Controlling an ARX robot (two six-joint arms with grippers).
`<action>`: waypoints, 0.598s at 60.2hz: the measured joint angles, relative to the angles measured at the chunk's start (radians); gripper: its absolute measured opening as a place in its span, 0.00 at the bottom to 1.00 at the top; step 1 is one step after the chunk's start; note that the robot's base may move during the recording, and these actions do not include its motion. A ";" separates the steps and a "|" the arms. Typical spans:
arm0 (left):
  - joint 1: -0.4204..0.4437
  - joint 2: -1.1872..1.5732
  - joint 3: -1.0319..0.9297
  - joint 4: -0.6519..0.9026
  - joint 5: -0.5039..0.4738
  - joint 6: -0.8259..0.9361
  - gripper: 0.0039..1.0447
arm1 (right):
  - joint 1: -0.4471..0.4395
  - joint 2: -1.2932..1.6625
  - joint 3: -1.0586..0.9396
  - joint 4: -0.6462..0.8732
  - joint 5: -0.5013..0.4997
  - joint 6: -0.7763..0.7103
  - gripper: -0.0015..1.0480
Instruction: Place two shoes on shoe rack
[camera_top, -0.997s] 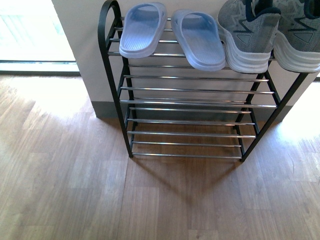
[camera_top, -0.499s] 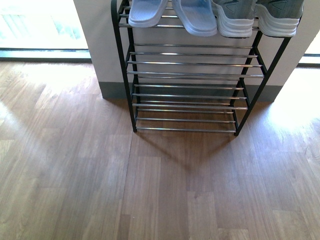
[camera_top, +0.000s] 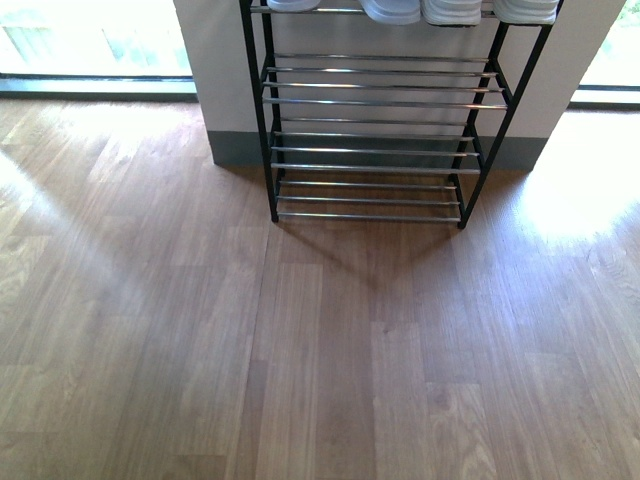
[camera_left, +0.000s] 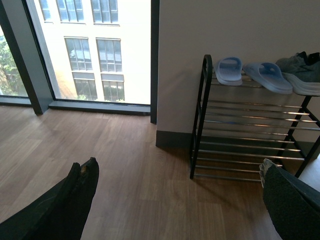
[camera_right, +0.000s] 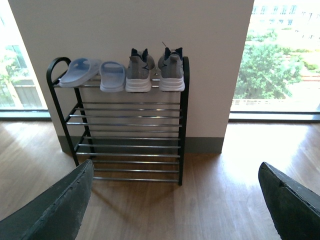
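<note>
Currently, we find both pairs of footwear on the top shelf of the shoe rack. The grey sneakers stand side by side at the end nearest the right-hand window, heels facing out over the front rod. The pale blue slides lie beside them at the end with the rounded side loop, the outer slide angled slightly away from its partner. The lower chrome-rod shelves carry nothing. In the front view we see only the sole edges at the top border, above the rack's lower tiers.

The rack stands against a white wall section with a grey skirting, on a wooden plank floor, between two large windows.

We hold the left gripper with its fingers spread wide apart and nothing between them. The right gripper is likewise spread wide and holds nothing.
</note>
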 joint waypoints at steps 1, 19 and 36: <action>0.000 0.000 0.000 0.000 0.000 0.000 0.91 | 0.000 0.000 0.000 0.000 0.000 0.000 0.91; 0.000 0.000 0.000 0.000 0.000 0.000 0.91 | 0.000 0.000 0.000 0.000 0.000 0.000 0.91; 0.000 0.000 0.000 0.000 0.000 0.000 0.91 | 0.000 0.000 0.000 0.000 -0.002 0.000 0.91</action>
